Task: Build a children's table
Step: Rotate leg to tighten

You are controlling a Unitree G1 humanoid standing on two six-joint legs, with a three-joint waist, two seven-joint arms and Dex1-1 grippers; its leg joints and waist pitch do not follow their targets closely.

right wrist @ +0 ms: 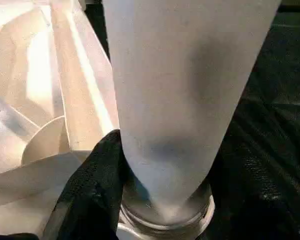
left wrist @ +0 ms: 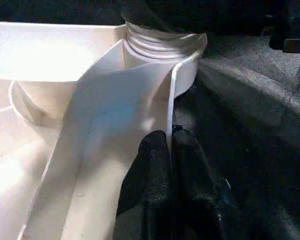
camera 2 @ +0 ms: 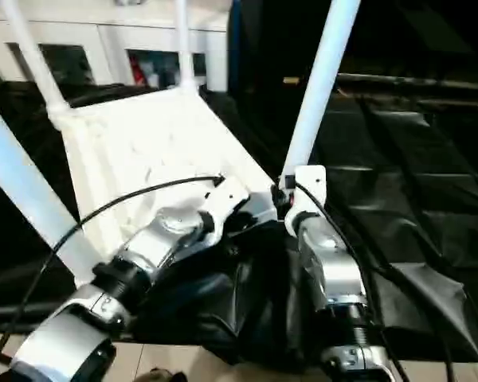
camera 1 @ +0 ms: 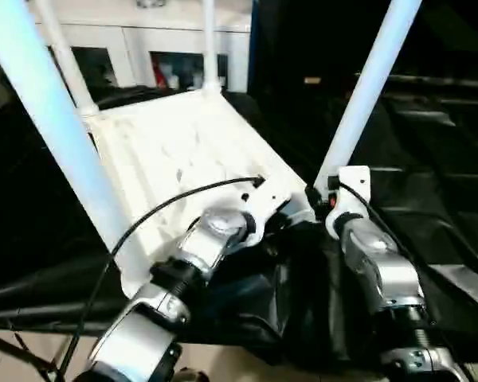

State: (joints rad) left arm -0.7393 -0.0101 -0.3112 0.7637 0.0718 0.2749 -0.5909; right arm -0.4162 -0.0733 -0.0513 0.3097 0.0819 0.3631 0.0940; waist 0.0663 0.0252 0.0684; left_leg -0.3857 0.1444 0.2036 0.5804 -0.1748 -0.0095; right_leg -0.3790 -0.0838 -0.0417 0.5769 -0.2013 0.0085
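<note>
White upturned table (camera 1: 183,151), legs skyward

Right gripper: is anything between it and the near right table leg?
Nothing visible. In the right wrist view the right gripper already straddles the leg just above its socket, a black finger on each side of the tube. The left gripper pinches the tabletop rim.

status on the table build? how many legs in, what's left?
Done: the tabletop lies upside down with four legs standing in its corner sockets. In hand: the right tool is around the base of the near right leg, at its socket; the left tool is shut on the tabletop's rim beside it. Left: whether that leg is fully seated can't be told; then flip the table upright.
</note>
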